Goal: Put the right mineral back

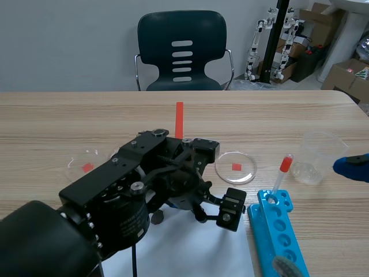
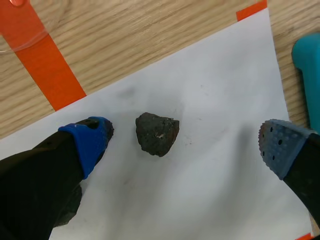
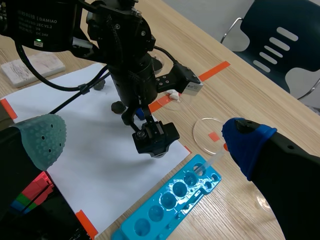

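Left wrist view is showing one dark mineral (image 2: 157, 133) lying on white paper (image 2: 215, 90), between the spread fingers of the left gripper (image 2: 184, 144), which is pointing down over it. Three petri dishes (image 1: 236, 167) are sitting beyond the paper. The right gripper (image 3: 142, 142), also spread and empty, is hovering near one blue rack (image 1: 279, 231).

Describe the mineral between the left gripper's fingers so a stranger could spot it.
Find the white paper sheet on the wooden table, beside the blue tube rack. On it, between the left gripper's open fingers, lies a rough, dark grey mineral. Unlike the other dark lump, half hidden under one finger, it lies fully in view with a pale speck.
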Available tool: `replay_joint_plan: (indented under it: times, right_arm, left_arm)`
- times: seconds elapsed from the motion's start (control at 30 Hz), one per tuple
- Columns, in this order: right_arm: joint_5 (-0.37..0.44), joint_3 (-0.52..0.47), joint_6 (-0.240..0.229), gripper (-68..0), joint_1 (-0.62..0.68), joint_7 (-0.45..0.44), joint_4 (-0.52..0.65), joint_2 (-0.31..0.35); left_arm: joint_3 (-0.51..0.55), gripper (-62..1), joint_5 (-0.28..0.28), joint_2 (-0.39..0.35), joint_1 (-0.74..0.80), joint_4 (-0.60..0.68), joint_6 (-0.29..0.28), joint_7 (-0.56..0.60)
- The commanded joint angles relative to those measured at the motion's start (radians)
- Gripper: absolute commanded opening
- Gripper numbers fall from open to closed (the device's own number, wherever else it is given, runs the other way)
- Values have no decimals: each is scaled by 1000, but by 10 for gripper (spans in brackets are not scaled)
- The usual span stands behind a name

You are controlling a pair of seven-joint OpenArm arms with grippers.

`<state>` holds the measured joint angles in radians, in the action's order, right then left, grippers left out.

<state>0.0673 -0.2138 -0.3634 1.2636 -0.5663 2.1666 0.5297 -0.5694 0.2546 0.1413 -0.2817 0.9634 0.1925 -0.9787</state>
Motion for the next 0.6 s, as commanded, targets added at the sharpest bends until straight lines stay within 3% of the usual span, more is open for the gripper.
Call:
replay_joint_plan:
  times: [0.0,0.3,0.57]
  right_arm:
    - [10,-1,-1,4,-3,-11,7,10]
    - [10,-1,-1,4,-3,-11,7,10]
    - [10,-1,-1,4,-3,-11,7,10]
  left_arm:
    - [2,14,-16,6,17,2,7,45]
    - [1,14,-35,-64,99,159,3,155]
    - [2,14,-34,-216,236,398,1,306]
